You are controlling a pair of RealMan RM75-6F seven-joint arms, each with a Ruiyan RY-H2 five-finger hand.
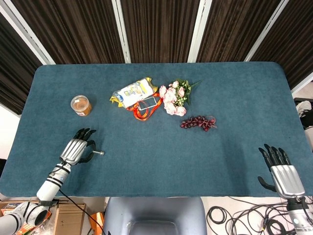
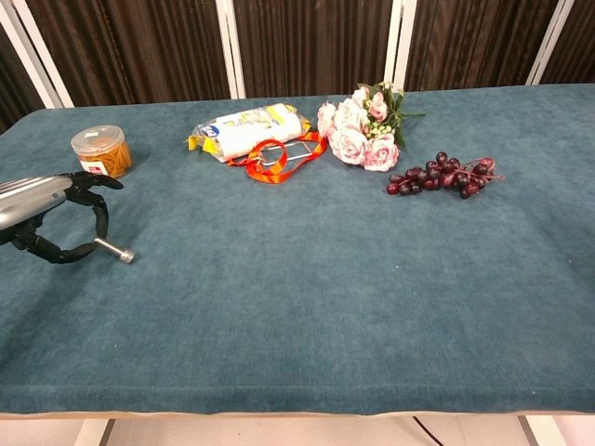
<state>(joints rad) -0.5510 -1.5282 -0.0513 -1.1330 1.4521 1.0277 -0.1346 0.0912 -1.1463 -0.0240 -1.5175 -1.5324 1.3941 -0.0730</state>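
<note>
Fingers of the left hand (image 1: 77, 149) are curled above the near-left part of the table (image 1: 146, 161), a small metal pin being gripped; the jar (image 1: 80, 105) is nearest, further back. At the near-right edge the right hand (image 1: 283, 177) is held spread and empty.
</note>
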